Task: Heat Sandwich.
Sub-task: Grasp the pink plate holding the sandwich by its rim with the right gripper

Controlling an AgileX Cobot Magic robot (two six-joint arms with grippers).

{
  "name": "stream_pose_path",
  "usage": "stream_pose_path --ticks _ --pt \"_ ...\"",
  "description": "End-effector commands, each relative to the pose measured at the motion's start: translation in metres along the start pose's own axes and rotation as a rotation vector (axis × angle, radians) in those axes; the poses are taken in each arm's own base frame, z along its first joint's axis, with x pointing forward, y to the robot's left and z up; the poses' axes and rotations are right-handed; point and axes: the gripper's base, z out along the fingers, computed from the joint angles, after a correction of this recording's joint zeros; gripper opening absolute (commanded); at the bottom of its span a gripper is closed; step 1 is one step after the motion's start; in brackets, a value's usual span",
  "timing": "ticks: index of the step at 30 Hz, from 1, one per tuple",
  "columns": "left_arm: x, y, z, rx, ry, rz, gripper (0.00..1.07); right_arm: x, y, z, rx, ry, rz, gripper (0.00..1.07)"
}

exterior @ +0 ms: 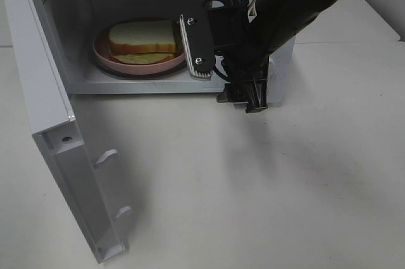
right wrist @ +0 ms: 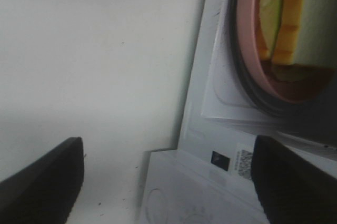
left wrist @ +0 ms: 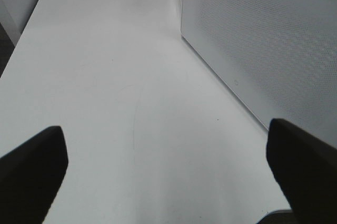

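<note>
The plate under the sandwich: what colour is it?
Pink plate; clearest in the exterior high view.

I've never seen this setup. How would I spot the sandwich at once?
Look for the white microwave at the back of the table, its door swung open to the left. Inside sits a round pink plate, and the sandwich lies on it. It is the only food there: thick white bread with tan crust and pale yellow-green filling, just left of the right gripper.

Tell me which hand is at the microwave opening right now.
The right hand, open at the cavity's right edge beside the sandwich. The left hand hangs open over bare table outside the microwave.
</note>
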Motion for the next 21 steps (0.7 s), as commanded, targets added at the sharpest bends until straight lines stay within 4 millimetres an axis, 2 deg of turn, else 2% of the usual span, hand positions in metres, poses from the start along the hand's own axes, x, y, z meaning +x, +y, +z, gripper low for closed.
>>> stream_pose_path --ticks 1,7,13,21 --pt "0.000 0.000 -0.001 0.003 -0.018 -0.003 0.98 -0.003 -0.006 -0.003 0.048 -0.014 -0.008 0.82" --pt "0.000 0.000 -0.001 0.003 -0.018 -0.003 0.98 -0.003 -0.009 0.006 0.060 -0.009 -0.030 0.81" --pt "0.000 0.000 -0.001 0.003 -0.018 -0.003 0.98 -0.021 -0.014 0.025 0.054 -0.018 -0.076 0.80" --pt "0.000 0.000 -0.001 0.003 -0.018 -0.003 0.98 -0.031 -0.022 0.051 0.043 -0.021 -0.060 0.78"
